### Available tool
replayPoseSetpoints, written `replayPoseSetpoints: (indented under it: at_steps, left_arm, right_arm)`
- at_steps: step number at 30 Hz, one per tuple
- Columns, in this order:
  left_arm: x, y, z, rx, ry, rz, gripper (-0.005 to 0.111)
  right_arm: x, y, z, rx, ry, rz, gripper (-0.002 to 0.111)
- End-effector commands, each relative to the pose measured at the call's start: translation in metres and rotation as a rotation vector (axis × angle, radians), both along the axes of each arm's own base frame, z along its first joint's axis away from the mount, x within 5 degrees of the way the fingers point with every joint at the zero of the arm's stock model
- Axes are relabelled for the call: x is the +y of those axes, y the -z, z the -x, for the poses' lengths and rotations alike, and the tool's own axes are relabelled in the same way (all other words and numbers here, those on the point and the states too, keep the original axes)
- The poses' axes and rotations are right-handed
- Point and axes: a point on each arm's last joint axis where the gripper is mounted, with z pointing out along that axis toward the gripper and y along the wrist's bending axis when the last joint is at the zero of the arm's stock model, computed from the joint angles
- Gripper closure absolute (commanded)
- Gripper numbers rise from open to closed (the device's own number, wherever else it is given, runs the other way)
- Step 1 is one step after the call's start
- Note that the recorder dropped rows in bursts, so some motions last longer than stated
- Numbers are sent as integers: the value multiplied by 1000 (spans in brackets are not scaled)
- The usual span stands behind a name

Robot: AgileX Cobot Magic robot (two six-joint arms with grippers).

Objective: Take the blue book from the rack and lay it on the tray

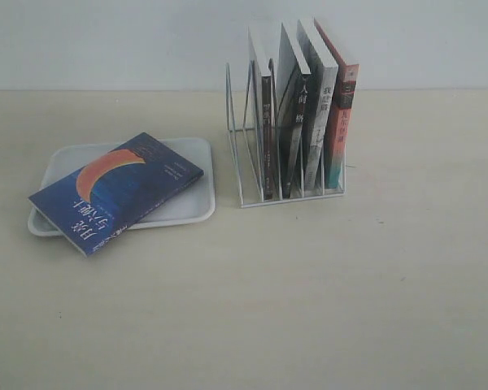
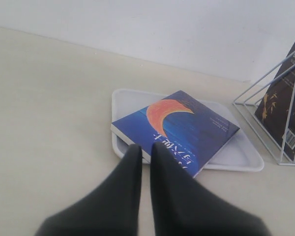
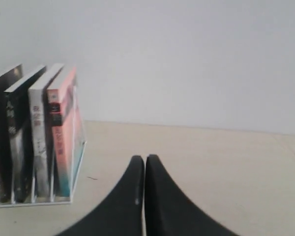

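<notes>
Lying face up on the one tray (image 1: pixel 191 207), the single blue book (image 1: pixel 118 191) sits askew, one corner overhanging the rim above the table (image 1: pixel 350 309). One rack (image 1: pixel 236 138), just beside the tray, holds four books standing in its slots, with the red-orange-spined book (image 1: pixel 342 122) at the end away from the tray. Both claws are empty: the left gripper (image 2: pixel 145 147) is closed to a thin slit, and the right gripper (image 3: pixel 144 158) is pressed fully together.

The left claw (image 2: pixel 145 146) and right claw (image 3: pixel 144 157) are both closed (holding nothing).
</notes>
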Motion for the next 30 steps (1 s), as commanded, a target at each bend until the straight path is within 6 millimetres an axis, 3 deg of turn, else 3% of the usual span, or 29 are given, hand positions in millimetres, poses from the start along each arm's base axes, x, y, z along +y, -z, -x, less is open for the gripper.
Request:
replayPoseSetpoints:
  at_steps: [1,5,12,16,20,30]
  left_arm:
    - [0,0,0,-7,3,7,101]
    - [0,0,0,-7,3,7,101]
    - [0,0,0,-7,3,7,101]
    - [0,0,0,-7,3,7,101]
    - [0,0,0,-7,3,7,101]
    - [0,0,0,-7,3,7,101]
  right_arm:
    - [-4,25,12,-73,53,-35,108]
    - [-5,36,13,-64,59,-34,108]
    - [-5,38,13,-52,68,18,108]
    - [-2,54,13,72,36,-13,108]
    - [3,57,14,104,-33,91,108]
    - [3,64,15,190,-28,-2,108]
